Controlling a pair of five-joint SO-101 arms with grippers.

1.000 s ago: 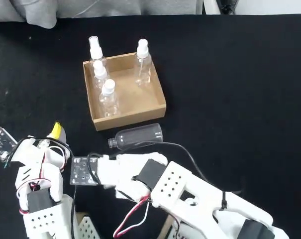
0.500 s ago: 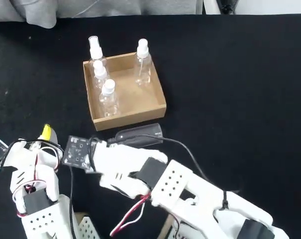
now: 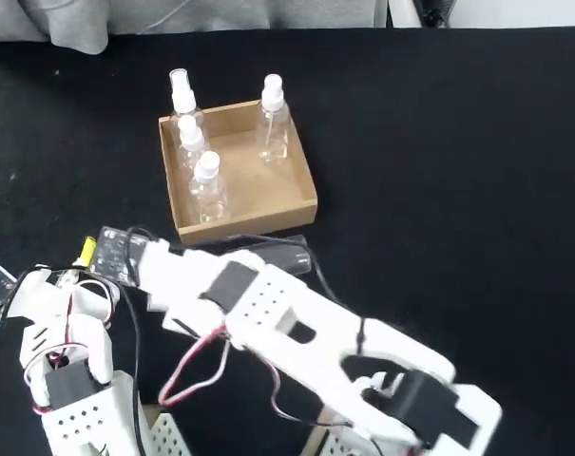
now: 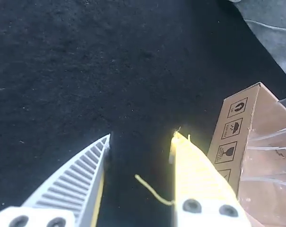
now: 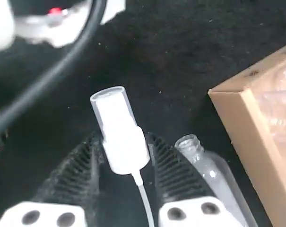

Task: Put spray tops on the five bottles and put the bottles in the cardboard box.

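The spray top point(image 5: 119, 137) sits clamped in my right end effector point(image 5: 124, 142), just beside the open neck of the bottle point(image 5: 208, 166) lying on the table point(image 3: 458, 142), close to the cardboard box point(image 3: 244, 223); my left end effector point(image 4: 142, 137) hangs open, empty, near the box

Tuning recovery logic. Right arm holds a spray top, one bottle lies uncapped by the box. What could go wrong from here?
1. The bottle lies loose on its side by the cardboard box. The left gripper is open and not on it, so pushing may roll it.
2. The right gripper holds the spray top with its tube pointing back toward the wrist, away from the bottle's neck. It could slip during reorienting.
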